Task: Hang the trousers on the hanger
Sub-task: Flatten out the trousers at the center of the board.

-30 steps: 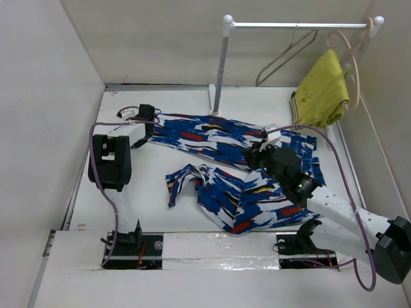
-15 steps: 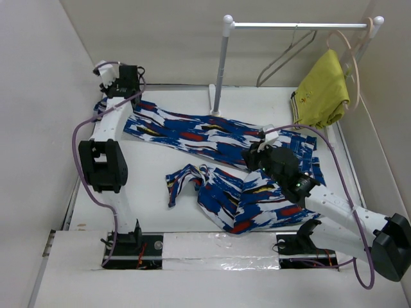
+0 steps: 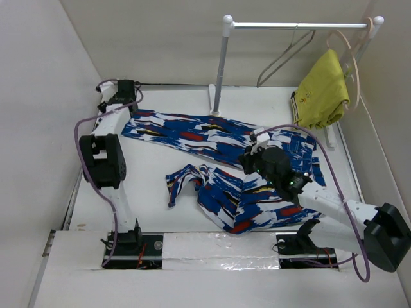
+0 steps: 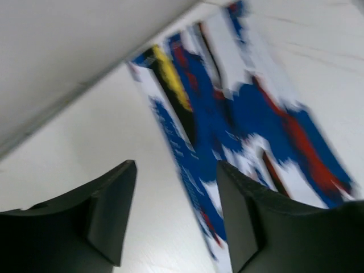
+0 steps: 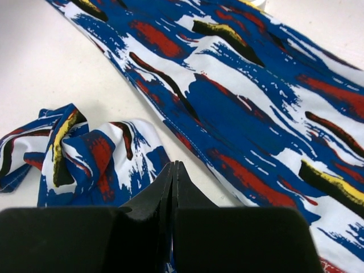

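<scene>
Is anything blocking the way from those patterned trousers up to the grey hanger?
Nothing visible does. The trousers lie on the table; the hanger hangs free on the rail behind them, with only the yellow garment hanging just to its right.

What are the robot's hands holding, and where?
Nothing visible: the left gripper is open and empty; the right gripper is shut above the trousers, with no cloth seen.

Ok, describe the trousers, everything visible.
The trousers are soft cloth, blue-and-white print with red, yellow and black dashes. They lie on the table: one leg stretched toward the far-left corner, the other crumpled near the middle. The open left gripper hovers by the stretched leg's end; the shut right gripper hangs over them, no cloth seen in it.
</scene>
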Robot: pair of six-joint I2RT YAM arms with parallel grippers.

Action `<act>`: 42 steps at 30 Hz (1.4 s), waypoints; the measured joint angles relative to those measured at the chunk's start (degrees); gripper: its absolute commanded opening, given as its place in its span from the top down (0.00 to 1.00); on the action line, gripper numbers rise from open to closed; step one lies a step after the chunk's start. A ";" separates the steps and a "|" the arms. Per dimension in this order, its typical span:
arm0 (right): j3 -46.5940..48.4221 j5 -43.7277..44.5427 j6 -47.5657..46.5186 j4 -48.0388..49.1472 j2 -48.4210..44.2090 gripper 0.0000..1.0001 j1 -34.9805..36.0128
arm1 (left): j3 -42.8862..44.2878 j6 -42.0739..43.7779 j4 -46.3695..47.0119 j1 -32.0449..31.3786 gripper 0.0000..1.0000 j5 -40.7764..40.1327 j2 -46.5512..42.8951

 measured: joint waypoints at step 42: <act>1.84 -0.26 -1.95 -0.04 5.31 0.99 2.51 | -66.40 -16.72 22.16 -30.01 0.90 22.01 -41.86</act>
